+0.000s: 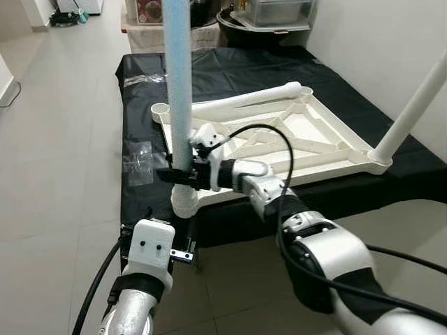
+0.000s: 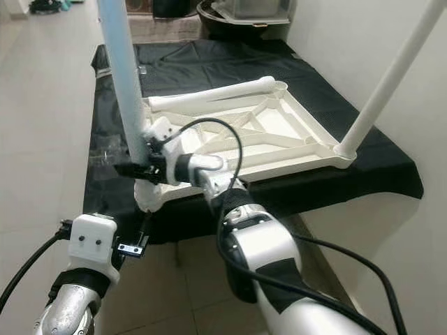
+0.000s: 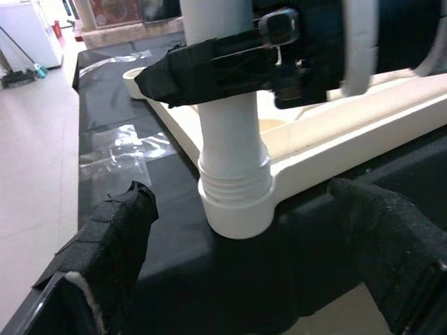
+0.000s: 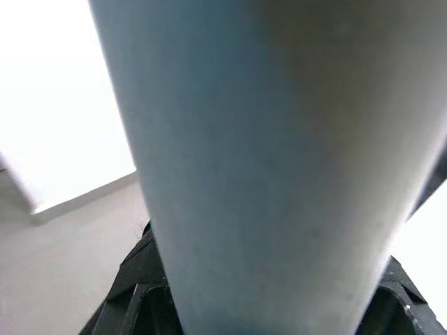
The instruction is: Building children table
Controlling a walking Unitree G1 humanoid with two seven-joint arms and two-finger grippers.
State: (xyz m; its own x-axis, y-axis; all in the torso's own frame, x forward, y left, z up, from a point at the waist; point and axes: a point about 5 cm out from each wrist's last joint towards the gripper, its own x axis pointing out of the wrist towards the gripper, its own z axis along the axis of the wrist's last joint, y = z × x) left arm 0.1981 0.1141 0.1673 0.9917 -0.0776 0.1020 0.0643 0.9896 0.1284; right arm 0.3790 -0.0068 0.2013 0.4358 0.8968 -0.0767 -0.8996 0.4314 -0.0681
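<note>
The right gripper (image 1: 176, 174) clamps an upright white table leg (image 1: 177, 91) seated in the near left corner socket of the overturned tabletop (image 1: 307, 139), which lies on a black-covered table (image 1: 143, 118). The left gripper (image 3: 244, 272), fingers spread, hovers just below that corner. A second leg (image 1: 412, 105) stands at the near right corner; a third leg (image 1: 244, 98) lies on the tabletop.

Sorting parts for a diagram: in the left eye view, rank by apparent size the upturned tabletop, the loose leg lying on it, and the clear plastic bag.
1. Upturned tabletop
2. Loose leg
3. Clear plastic bag
The bag lies nearer the camera, yet looks smallest.
</note>
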